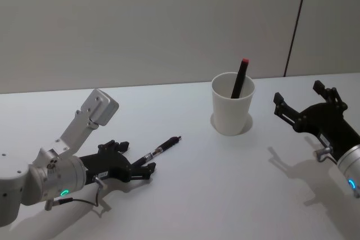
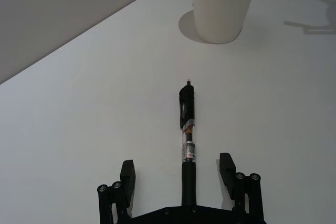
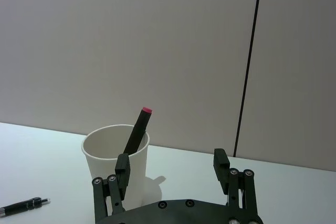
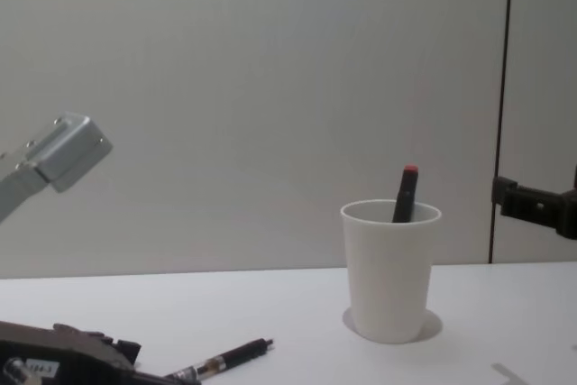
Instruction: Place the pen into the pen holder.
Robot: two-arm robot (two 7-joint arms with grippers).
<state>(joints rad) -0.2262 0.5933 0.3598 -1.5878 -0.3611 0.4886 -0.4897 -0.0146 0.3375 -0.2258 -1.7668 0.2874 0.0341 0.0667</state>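
Note:
A black pen (image 1: 161, 149) with a clear middle section lies flat on the white table (image 1: 185, 195). My left gripper (image 1: 136, 159) rests low on the table, open, with the pen's rear end (image 2: 188, 135) lying between its fingers (image 2: 127, 176), which do not touch it. The pen holder (image 1: 232, 111), a white paper cup, stands upright to the right and holds a dark pen with a red end (image 1: 241, 78) leaning on its rim. My right gripper (image 1: 301, 98) hovers open and empty, right of the cup (image 3: 113, 163).
A plain grey wall with a dark vertical seam (image 3: 247, 77) runs behind the table. The table's bare surface stretches between the lying pen (image 4: 221, 362) and the cup (image 4: 389, 272). The left arm's silver link (image 4: 63, 152) rises at the left.

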